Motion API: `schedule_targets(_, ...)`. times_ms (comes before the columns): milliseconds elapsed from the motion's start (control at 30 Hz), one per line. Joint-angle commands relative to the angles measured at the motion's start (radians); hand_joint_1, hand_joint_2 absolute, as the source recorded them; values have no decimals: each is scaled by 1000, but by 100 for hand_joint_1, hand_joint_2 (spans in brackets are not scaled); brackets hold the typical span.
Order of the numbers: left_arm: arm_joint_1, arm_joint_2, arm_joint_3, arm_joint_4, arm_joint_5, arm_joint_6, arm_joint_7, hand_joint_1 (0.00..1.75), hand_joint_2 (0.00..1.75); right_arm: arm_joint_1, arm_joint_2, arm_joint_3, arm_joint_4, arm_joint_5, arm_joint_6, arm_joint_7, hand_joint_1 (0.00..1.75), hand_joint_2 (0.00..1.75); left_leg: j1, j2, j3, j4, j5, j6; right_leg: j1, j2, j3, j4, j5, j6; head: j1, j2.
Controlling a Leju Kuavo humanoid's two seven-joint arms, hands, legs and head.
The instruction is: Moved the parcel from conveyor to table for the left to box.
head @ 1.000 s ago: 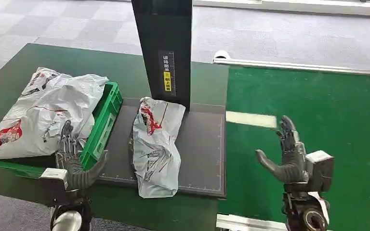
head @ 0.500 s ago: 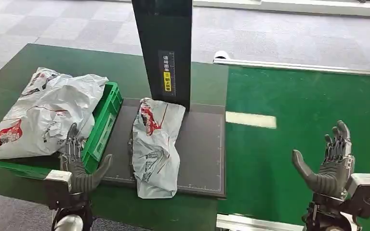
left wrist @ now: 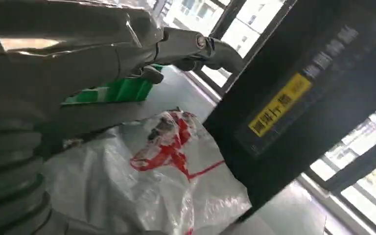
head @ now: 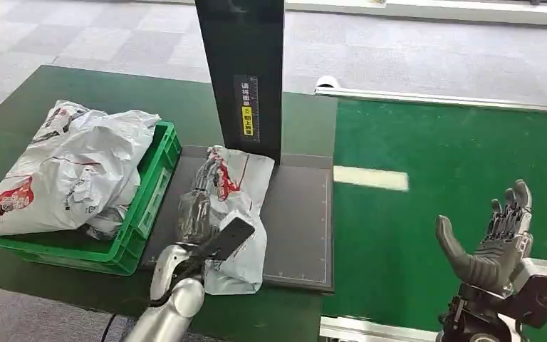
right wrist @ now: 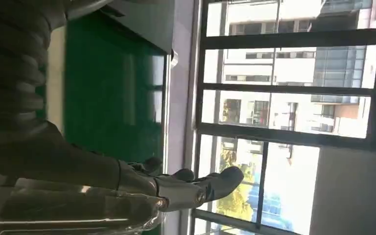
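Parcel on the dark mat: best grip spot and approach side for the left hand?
Probably the parcel across its narrow middle, coming from above on the crate side. It lies flat and long on the mat, its far end against the black post. The left hand is already over it.

Ahead of me, the black upright post (head: pixel 240 71) carries a yellow label (head: pixel 246 121) with dark Chinese characters and a column of pale characters above it, too small for me to read. The parcel (head: pixel 236 214) bears red and grey print, possibly a logo, illegible.
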Motion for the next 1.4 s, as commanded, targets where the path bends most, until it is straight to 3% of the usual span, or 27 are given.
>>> schedule_targets(33,-147,-14,-102,323,-38,10,15,0,175,-27,14,-1,52,-8,6,16,0,175,0,-1,2,-1,0,0,0,-1,2,-1,0,0,0,0)
schedule_targets(333,-194,-26,-131,446,-160,32,79,0,175,-12,21,-21,33,-13,4,17,0,175,0,-1,0,-1,0,0,0,0,0,-1,0,0,0,0)
schedule_targets(567,-245,-30,-118,629,-265,-71,158,0,175,-22,9,-17,42,-14,3,15,0,175,0,0,2,-3,1,1,0,0,2,-3,1,0,0,0)
schedule_targets(633,-242,-28,-109,643,-269,-89,155,12,175,-27,5,-16,48,-19,4,14,0,175,0,1,2,-2,0,0,0,2,1,-2,0,0,0,0)
schedule_targets(700,-245,-27,-111,651,-272,-99,152,12,175,-29,4,-16,51,-20,4,14,0,175,0,1,2,-2,0,0,0,2,1,-2,1,-1,-1,0)
schedule_targets(733,-243,-26,-110,653,-271,-101,150,63,175,-29,3,-16,52,-20,4,14,0,175,0,1,2,-2,0,0,0,2,1,-2,0,0,0,0)
schedule_targets(767,-243,-27,-106,654,-268,-104,145,134,175,-30,3,-16,53,-21,4,14,0,175,0,1,2,-2,0,0,0,1,1,-1,0,0,0,0)
schedule_targets(800,-238,-24,-108,651,-269,-101,137,168,175,-29,5,-15,52,-21,4,14,0,175,0,2,3,-3,1,0,0,2,3,-3,1,0,0,0)
schedule_targets(900,-211,-20,-95,598,-259,-91,106,175,175,-18,14,-20,35,-21,1,14,0,175,0,3,4,-3,1,1,0,3,3,-3,2,0,-1,0)
schedule_targets(1167,-188,-17,-74,517,-220,-88,72,171,175,-18,11,-21,32,-26,1,18,0,175,0,2,5,-2,0,0,0,2,5,-2,0,0,0,0)
schedule_targets(1300,-135,-4,-62,351,-132,-44,3,175,175,-29,2,-17,43,-33,0,21,0,175,0,3,5,-3,0,0,0,4,4,-2,1,0,0,0)
schedule_targets(1400,-66,25,-85,116,-71,-21,-19,175,175,-34,-2,-11,56,-41,-2,21,0,175,-1,4,5,-4,0,1,0,5,4,-3,2,-1,0,0)
